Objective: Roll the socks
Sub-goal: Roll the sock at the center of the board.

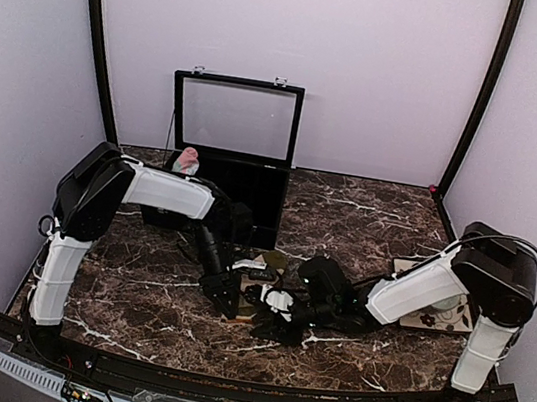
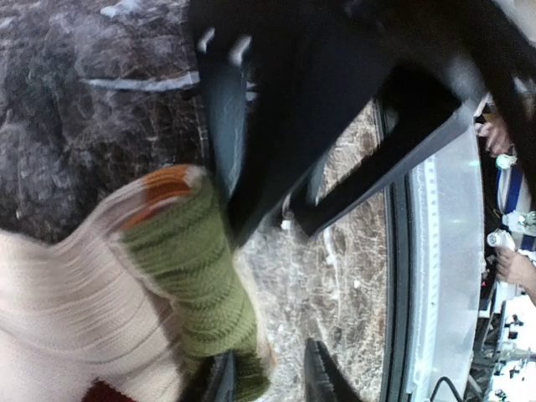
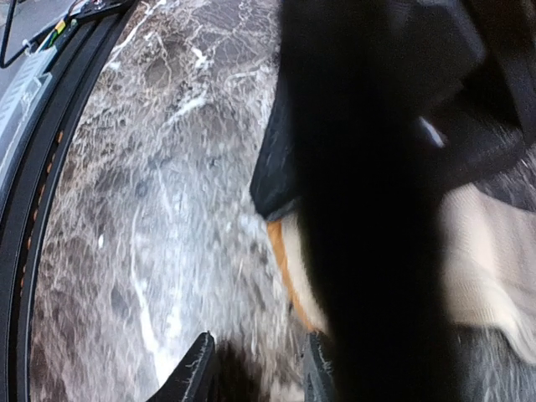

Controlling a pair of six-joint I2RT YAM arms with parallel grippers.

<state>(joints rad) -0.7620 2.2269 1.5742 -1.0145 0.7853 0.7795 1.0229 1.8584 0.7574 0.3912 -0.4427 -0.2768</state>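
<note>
Cream ribbed sock point(image 2: 59, 310), olive-banded, orange-tipped, maroon-cuffed, is seen bunched on dark marble table point(image 2: 67, 126); left gripper point(image 2: 268, 368) is held parted at its olive edge, right gripper point(image 3: 258, 356) parted too

We see the top view evenly bright and sharp; both wrist views smear, the tan sock point(image 2: 59, 310) soft-edged.

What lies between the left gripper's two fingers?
The olive end of the tan sock, against one finger of the left gripper; bare marble table fills the rest. Left wrist view.
</note>
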